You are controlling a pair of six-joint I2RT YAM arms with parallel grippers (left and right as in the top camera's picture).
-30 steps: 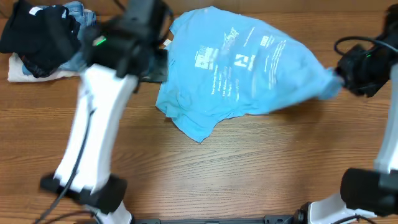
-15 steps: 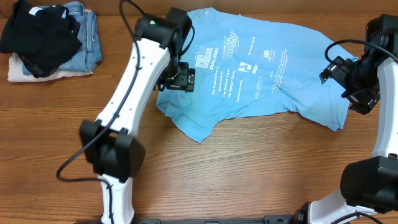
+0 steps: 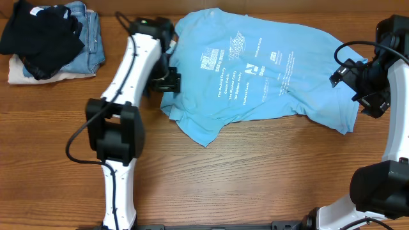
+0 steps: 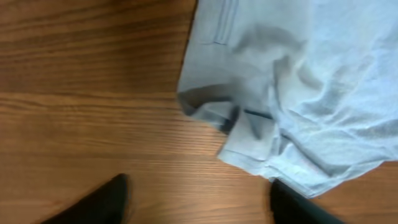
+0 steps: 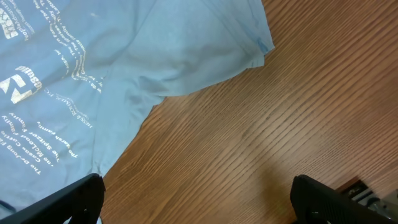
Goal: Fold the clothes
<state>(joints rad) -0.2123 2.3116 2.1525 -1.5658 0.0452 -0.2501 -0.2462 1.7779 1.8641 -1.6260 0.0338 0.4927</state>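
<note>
Before folding, flatten the T-shirt (image 3: 255, 70), spread print-up across the far side of the table (image 3: 255, 185) but rumpled along its left edge. Pinch that turned-over hem low and draw it outward evenly. Note the left gripper (image 4: 199, 202) reaching far forward, hovering just beside that edge, fingers apart, empty. Note the right gripper (image 5: 199, 199) over bare wood by the right corner, spread wide, also empty.

T-shirt (image 3: 262, 70): white print too small to read overhead, cut off by top and right edges in left wrist view | left fingers (image 4: 102, 200), right fingers (image 5: 329, 199): cropped at bottom edge | jeans (image 3: 91, 35): mostly buried under black garment (image 3: 41, 35)
</note>
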